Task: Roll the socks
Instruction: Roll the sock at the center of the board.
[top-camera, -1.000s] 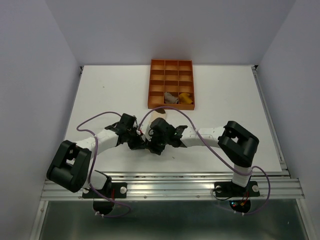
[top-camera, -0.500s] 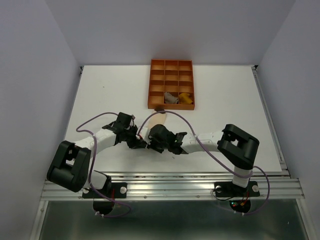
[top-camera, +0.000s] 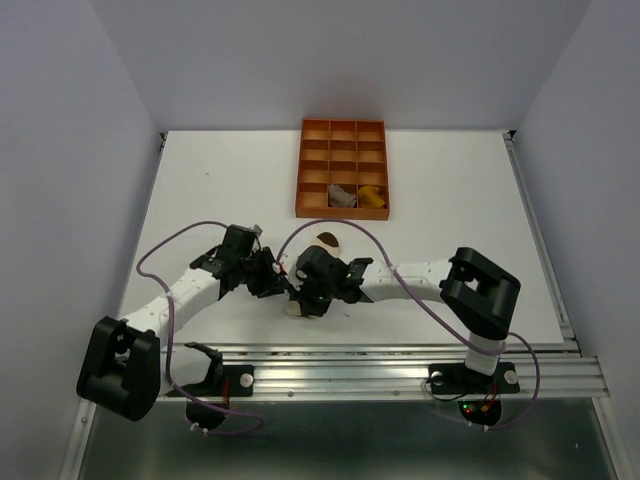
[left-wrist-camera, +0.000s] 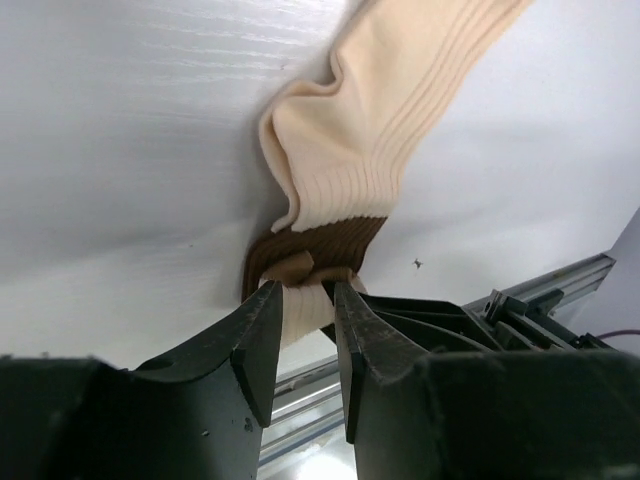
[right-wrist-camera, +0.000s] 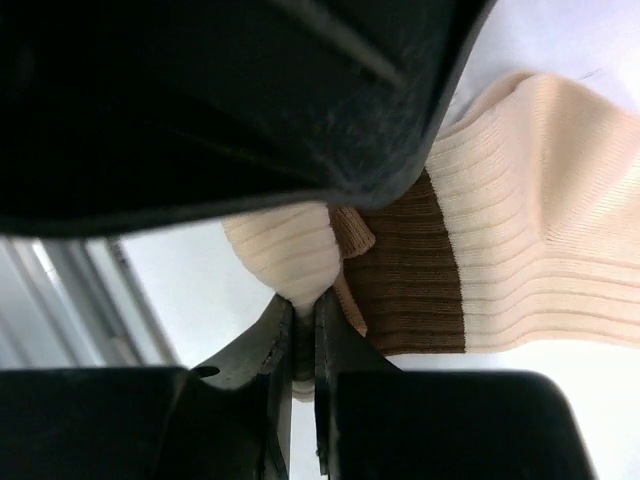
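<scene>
A: Where's the cream ribbed fabric sock with the brown band (left-wrist-camera: 350, 150)?
B: On the white table (top-camera: 200, 190), between the arms. Its long axis runs away from both grippers toward the orange gridded tray (top-camera: 343, 165).
A: Hands?
B: Right gripper (right-wrist-camera: 300, 330) is clamped on a cream fold at the banded end. Left gripper (left-wrist-camera: 305, 300) is parted near that same end and looks loose.
A: Roll outward from there?
B: My guess. The right arm is nearer.

Near the orange gridded tray (top-camera: 343, 131), a ribbed cream sock (left-wrist-camera: 380, 120) banded dark brown (a yellow sock (top-camera: 372, 194) sits inside).
</scene>
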